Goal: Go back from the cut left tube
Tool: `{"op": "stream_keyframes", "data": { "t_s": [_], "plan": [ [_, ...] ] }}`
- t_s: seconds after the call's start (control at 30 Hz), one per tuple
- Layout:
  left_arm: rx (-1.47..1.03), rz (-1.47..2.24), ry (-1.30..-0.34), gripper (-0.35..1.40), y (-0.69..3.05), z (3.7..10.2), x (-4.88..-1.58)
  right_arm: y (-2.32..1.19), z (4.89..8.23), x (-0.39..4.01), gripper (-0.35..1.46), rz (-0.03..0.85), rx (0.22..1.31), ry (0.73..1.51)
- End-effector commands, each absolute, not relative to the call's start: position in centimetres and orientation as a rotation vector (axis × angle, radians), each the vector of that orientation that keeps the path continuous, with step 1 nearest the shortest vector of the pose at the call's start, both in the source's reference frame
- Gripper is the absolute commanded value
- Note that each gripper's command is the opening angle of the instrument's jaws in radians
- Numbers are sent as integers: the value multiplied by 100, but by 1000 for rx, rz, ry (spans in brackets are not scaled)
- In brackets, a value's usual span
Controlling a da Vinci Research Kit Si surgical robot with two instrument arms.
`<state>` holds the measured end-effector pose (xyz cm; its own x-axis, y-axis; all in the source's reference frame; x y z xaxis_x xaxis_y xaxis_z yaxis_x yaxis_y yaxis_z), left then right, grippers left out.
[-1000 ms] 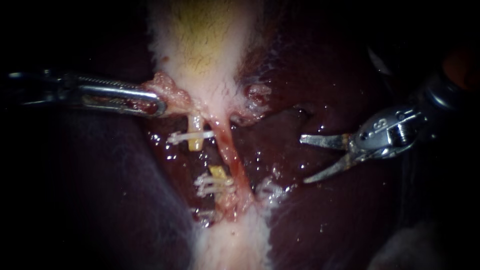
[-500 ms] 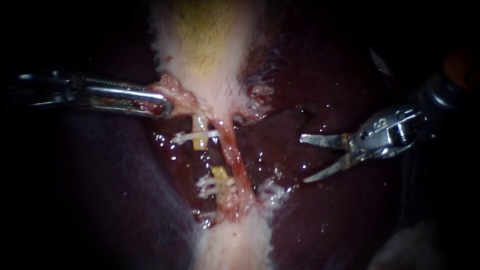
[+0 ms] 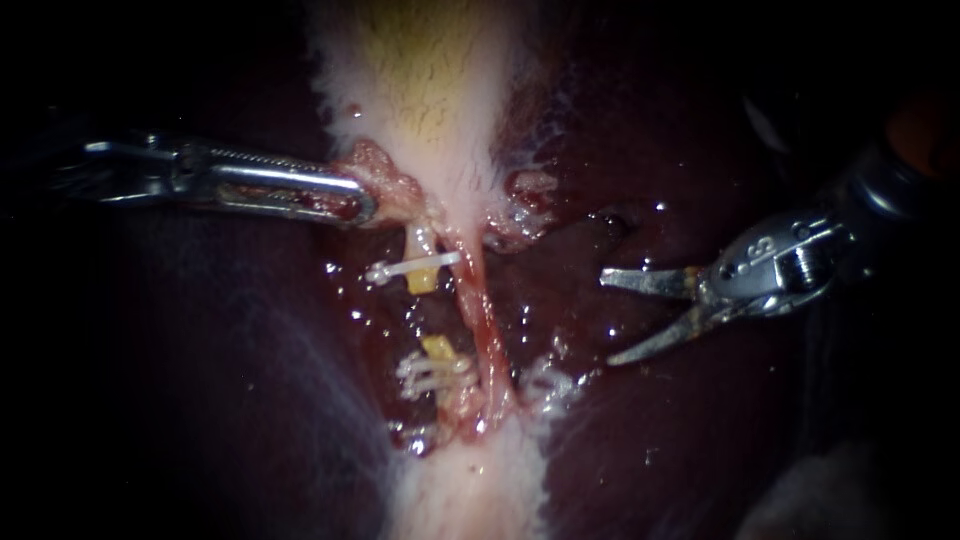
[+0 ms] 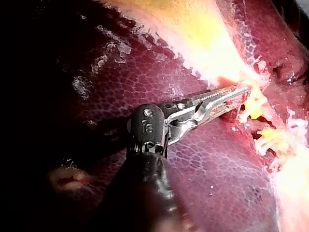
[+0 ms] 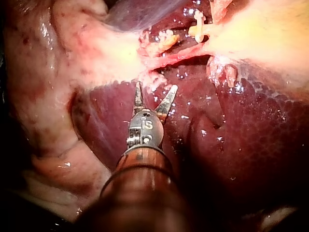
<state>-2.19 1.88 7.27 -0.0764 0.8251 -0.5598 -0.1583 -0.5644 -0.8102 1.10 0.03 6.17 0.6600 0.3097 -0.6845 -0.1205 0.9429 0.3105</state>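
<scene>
This looks like a lab for practising operations. A dark red liver (image 3: pixel 230 400) fills the view. On the liver lie a pale gallbladder (image 3: pixel 430 100) and small white clips (image 3: pixel 400 270). A thin, shiny left instrument (image 3: pixel 355 203) and right instrument (image 3: pixel 606 318) reach in over the liver.

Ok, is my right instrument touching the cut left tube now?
Apart. The endoscope view shows a plain stretch of liver between the right instrument and the cut left tube.

The endoscope looks down close on the cut left tube (image 3: pixel 424 280). Wrist cameras sight along the left instrument (image 4: pixel 243 92) and right instrument (image 5: pixel 155 93), sharing that tube.
</scene>
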Motion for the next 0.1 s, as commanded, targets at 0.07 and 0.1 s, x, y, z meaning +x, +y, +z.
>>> {"op": "stream_keyframes", "data": {
  "t_s": [0.07, 0.1],
  "plan": [
    [-1474, 1732, -748, -35, 188, 727, -219, 2, 616, 110, 145, 246, 248, 816],
    [-1474, 1732, -748, -35, 188, 727, -219, 2, 616, 111, 145, 246, 248, 816]
  ]
}}
